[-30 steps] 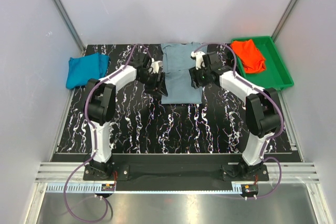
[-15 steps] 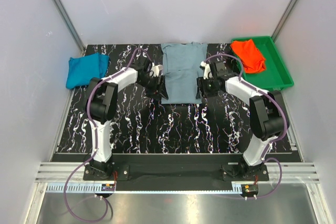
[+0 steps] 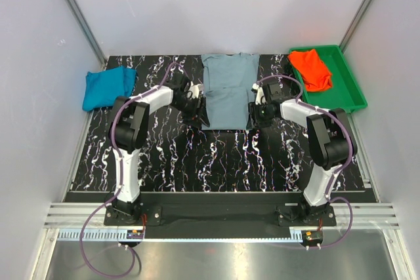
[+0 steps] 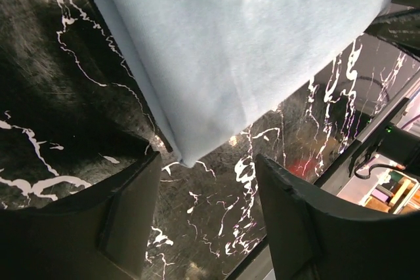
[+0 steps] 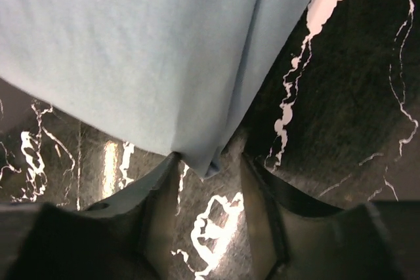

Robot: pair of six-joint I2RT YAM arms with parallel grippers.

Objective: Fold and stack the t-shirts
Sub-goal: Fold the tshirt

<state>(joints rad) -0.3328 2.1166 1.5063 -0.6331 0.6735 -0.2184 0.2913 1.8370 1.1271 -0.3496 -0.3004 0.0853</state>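
Observation:
The dusty grey-blue t-shirt [image 3: 226,93] lies flat at the middle back of the table, its sides folded in to a long strip. My left gripper [image 3: 199,117] is at its near left corner. In the left wrist view the gripper [image 4: 207,211] is open, and the cloth's corner [image 4: 197,142] lies just beyond the gap. My right gripper [image 3: 258,115] is at the near right corner. In the right wrist view it [image 5: 209,191] is open, with the layered corner [image 5: 211,162] between the fingertips. The teal-blue t-shirt [image 3: 107,87] lies folded at far left. The orange-red t-shirt [image 3: 310,69] lies in the tray.
A green plastic tray [image 3: 348,86] stands at the back right corner. The black marbled tabletop [image 3: 216,159] stretches bare in front of the shirt. Grey walls close in the left, right and back sides.
Both grippers have come down along the grey-blue shirt's sides to its near corners. Their jaws have narrowed a little.

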